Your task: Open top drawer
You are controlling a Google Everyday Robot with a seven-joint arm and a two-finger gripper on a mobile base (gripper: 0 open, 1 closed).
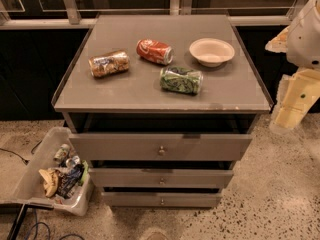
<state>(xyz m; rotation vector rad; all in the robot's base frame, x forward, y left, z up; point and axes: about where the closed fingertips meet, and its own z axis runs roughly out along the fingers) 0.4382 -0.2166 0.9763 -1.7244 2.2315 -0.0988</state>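
Note:
The top drawer (160, 146) is the widest of three grey-brown fronts under the cabinet's tabletop (150, 91). It has a small round metal knob (161, 150) at its centre. A dark gap shows between its front and the tabletop; its inside does not show. My gripper (292, 106) is the cream-coloured part hanging from the white arm (307, 34) at the right edge. It is beside the cabinet's right front corner, well above tabletop height, well right of the knob and apart from the drawer.
Two narrower drawer fronts (161, 178) (161, 199) sit below. On the tabletop lie a brown can (108, 64), a red can (155, 51), a green can (181, 80) and a white bowl (212, 51). A clear bin of trash (37, 156) stands on the floor at left, with cables (30, 226) nearby.

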